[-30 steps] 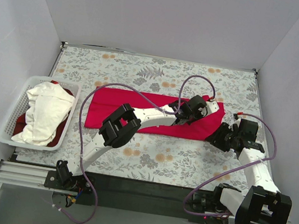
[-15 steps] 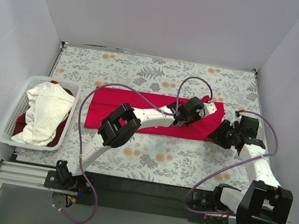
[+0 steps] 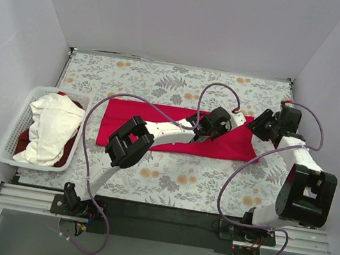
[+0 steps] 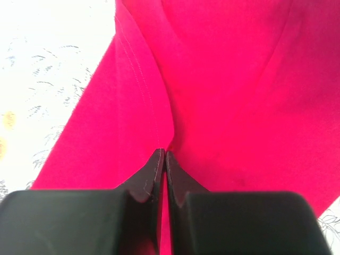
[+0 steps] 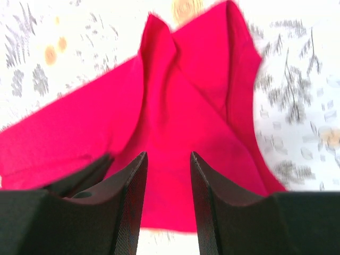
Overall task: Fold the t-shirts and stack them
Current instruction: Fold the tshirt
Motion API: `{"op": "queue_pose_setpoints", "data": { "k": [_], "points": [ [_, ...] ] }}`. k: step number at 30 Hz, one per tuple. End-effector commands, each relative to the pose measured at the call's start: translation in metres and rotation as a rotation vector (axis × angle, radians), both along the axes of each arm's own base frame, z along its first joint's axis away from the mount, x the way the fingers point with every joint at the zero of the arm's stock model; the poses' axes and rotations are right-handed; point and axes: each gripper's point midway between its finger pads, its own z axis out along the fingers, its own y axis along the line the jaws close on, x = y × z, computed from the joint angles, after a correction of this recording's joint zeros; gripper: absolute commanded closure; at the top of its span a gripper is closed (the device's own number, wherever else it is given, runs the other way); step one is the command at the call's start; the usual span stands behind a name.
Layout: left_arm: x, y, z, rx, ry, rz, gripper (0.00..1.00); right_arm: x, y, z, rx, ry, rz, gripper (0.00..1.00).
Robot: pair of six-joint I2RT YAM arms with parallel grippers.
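Note:
A bright red t-shirt (image 3: 119,118), folded into a long strip, lies across the middle of the table. My left gripper (image 3: 203,131) rests on its right half. In the left wrist view the jaws (image 4: 163,154) are shut on a crease of the red cloth (image 4: 228,79). My right gripper (image 3: 257,125) hovers at the strip's right end. In the right wrist view it (image 5: 167,156) is open and empty, over the red cloth (image 5: 175,106). A white t-shirt (image 3: 50,125) lies crumpled on another red one (image 3: 27,142) in the basket.
A floral grey cloth (image 3: 164,81) covers the table. The white slatted basket (image 3: 31,164) stands at the left edge. White walls close in the back and both sides. Purple cables loop above both arms.
My right arm has swung from the front right towards the back, so its gripper now hangs over the shirt's right end. My left gripper has barely moved, but has now closed on the cloth.

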Motion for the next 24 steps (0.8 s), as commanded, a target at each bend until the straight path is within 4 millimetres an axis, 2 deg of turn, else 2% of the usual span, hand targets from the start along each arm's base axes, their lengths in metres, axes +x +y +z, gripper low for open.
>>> {"op": "queue_pose_setpoints", "data": {
  "k": [1, 6, 8, 10, 11, 13, 14, 19, 24],
  "points": [
    [0.005, -0.003, 0.057, -0.093, -0.069, 0.026, 1.0, 0.049, -0.003, 0.027, 0.026, -0.132, -0.015, 0.56],
    [0.008, -0.007, 0.06, -0.102, -0.075, 0.028, 1.0, 0.085, 0.007, 0.018, 0.126, -0.146, 0.01, 0.56],
    [0.009, -0.008, 0.059, -0.102, -0.076, 0.029, 1.0, 0.094, 0.009, 0.004, 0.145, -0.116, 0.015, 0.56],
    [0.009, -0.008, 0.059, -0.103, -0.074, 0.029, 1.0, 0.107, 0.011, 0.006, 0.16, -0.131, 0.024, 0.56],
    [0.009, -0.008, 0.057, -0.101, -0.071, 0.029, 1.0, 0.111, 0.011, -0.005, 0.168, -0.113, 0.022, 0.56],
    [0.008, -0.008, 0.055, -0.1, -0.062, 0.03, 1.0, 0.123, 0.012, -0.002, 0.183, -0.13, 0.026, 0.55],
    [0.007, -0.008, 0.053, -0.096, -0.057, 0.03, 1.0, 0.125, 0.012, -0.011, 0.19, -0.114, 0.026, 0.55],
    [0.003, -0.007, 0.045, -0.087, -0.035, 0.021, 1.0, 0.141, 0.018, -0.017, 0.203, -0.115, 0.039, 0.55],
    [0.0, -0.007, 0.042, -0.085, -0.02, 0.013, 1.0, 0.145, 0.025, -0.028, 0.224, -0.09, 0.043, 0.55]
  ]
}}
